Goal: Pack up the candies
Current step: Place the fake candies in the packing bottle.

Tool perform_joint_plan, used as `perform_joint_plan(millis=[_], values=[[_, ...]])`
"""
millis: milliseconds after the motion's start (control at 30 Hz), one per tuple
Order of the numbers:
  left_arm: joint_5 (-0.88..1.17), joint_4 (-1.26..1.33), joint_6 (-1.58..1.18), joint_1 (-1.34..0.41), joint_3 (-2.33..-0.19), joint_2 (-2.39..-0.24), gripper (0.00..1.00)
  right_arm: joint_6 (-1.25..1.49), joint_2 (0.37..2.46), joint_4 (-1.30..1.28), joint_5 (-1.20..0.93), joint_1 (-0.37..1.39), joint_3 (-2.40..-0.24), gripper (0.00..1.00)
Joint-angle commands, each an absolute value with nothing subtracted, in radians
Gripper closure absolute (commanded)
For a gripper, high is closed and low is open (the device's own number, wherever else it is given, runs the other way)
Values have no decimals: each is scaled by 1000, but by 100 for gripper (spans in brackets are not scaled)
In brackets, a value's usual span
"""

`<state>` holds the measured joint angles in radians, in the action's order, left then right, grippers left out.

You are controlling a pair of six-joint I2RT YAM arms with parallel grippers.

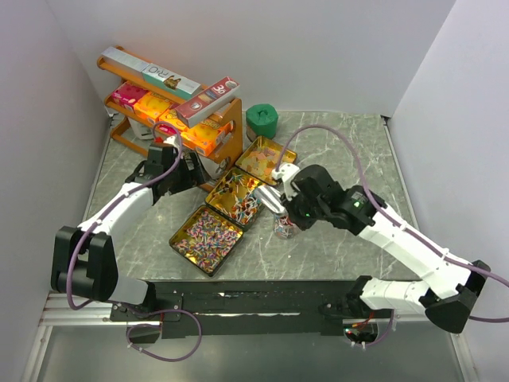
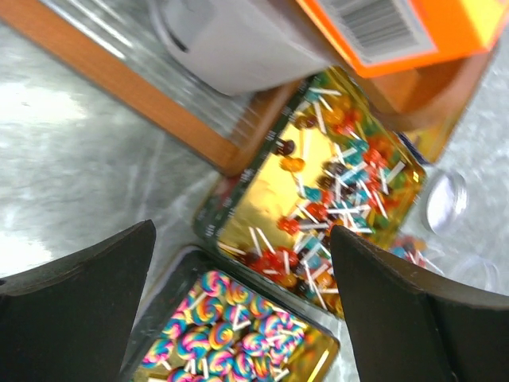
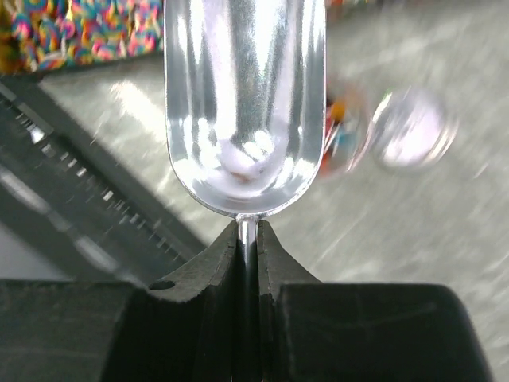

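Observation:
Three gold trays hold the candies: pink-purple swirl ones (image 1: 205, 237), red-blue-yellow ones (image 1: 238, 199) and orange-yellow ones (image 1: 262, 159). My right gripper (image 1: 286, 191) is shut on the handle of a shiny metal scoop (image 3: 245, 103), held above the table by the middle tray. The scoop bowl looks empty. A small clear jar (image 1: 284, 228) with a few candies stands just below it, blurred in the right wrist view (image 3: 343, 135). My left gripper (image 2: 241, 231) is open and empty, hovering over the swirl candies (image 2: 231, 334) and the red-blue ones (image 2: 334, 191).
A wooden rack (image 1: 231, 131) with orange and pink boxes (image 1: 151, 107) stands at the back left, close to my left gripper (image 1: 189, 165). A green lidded pot (image 1: 261, 121) sits behind the trays. A round clear lid (image 2: 445, 199) lies beside the jar.

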<state>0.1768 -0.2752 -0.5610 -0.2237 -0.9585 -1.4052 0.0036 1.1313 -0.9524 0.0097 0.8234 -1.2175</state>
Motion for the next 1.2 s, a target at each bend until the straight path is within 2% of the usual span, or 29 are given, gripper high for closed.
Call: perform_joint_plan(millis=[0,267,500,800,933,1067,1167], values=[[291,-265,-525,-224,-1011,-1385,4,-202,1112,-631,126,859,-1151,100],[449,-252,-437,-225,-1025,-1350,4,-319,1267,-653,31,861,-1250,100],[217,-399,-483,-218,-1037,-1376,2,-351,1376,-788,-95,871,-1385,100],[285,-377,-517,-199,-974,-1303,1,-324,1431,-746,-118,931,-1370,100],[438,-354,-444,-199,-985,-1252,4,-305,1466,-732,-109,956,-1371,100],[797,-250,-397,-201,-944,-1224,1,-285,1479,-707,-103,960,-1388,100],[929,-170,-422,-209,-904,-1249,5,-285,1480,-684,-100,962,-1413,100]])
